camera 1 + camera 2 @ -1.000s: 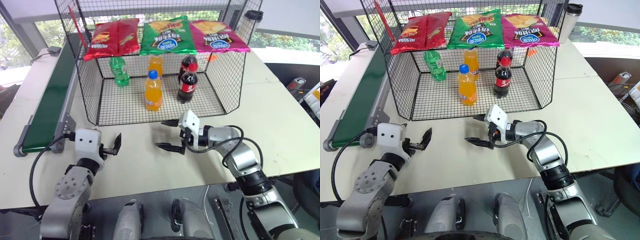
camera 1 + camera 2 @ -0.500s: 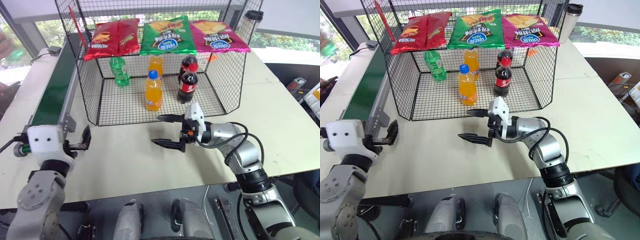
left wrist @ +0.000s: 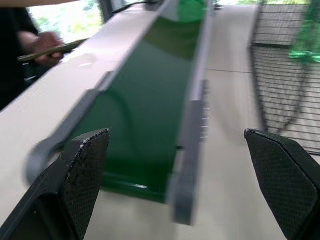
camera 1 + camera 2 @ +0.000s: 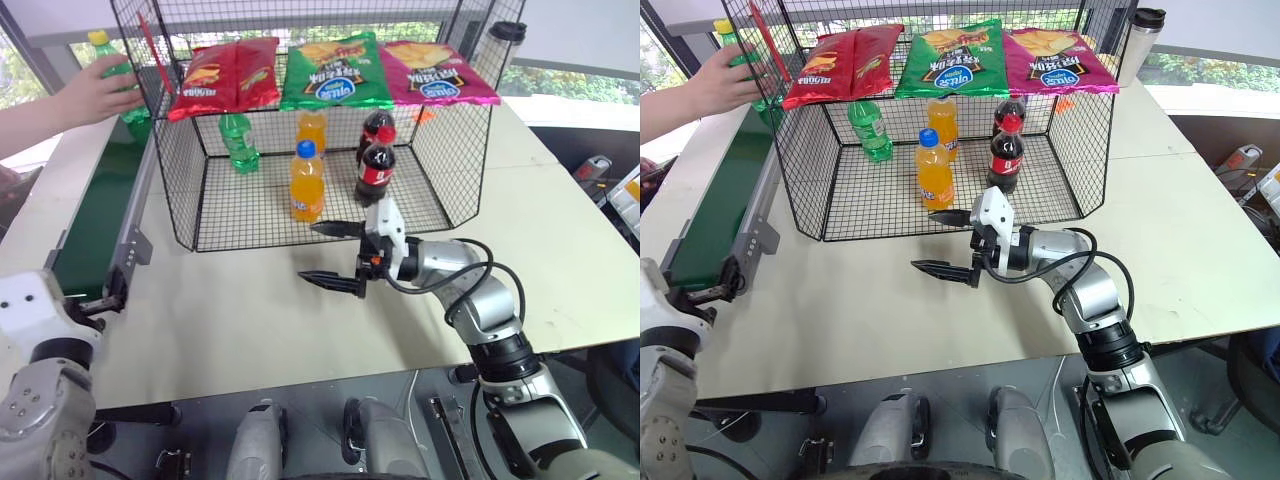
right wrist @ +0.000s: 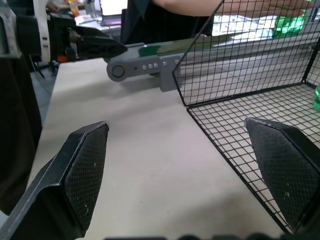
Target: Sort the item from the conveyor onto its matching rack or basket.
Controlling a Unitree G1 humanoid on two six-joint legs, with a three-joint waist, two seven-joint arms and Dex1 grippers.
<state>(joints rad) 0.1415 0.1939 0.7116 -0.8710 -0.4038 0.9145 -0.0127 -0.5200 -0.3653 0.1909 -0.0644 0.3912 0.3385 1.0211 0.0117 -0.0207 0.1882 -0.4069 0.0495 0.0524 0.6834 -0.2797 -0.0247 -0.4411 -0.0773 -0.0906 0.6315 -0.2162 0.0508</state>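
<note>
1. Left gripper (image 3: 182, 165): jaws spread wide, nothing between them. It sits at the near end of the conveyor (image 4: 90, 225), with the belt and its grey side frame running away straight ahead between the two fingers.
2. Right gripper (image 4: 333, 254): jaws wide apart and empty, pointing across the table (image 4: 280, 320) toward the conveyor side. The open front of the wire cage (image 4: 320, 200) lies just beyond its far finger.
3. The yellow-capped green bottle (image 4: 118, 80) is far from both sets of jaws, at the conveyor's far end, beside the cage's outer corner. A person's hand (image 4: 85, 95) is wrapped around it.
4. Inside the cage, past the right jaws: a green-capped green bottle (image 4: 238, 141), two orange bottles (image 4: 306, 181) and two cola bottles (image 4: 375, 165) stand upright on the grid floor.
5. Three chip bags (image 4: 335, 70) lie on the slanted top rack.
</note>
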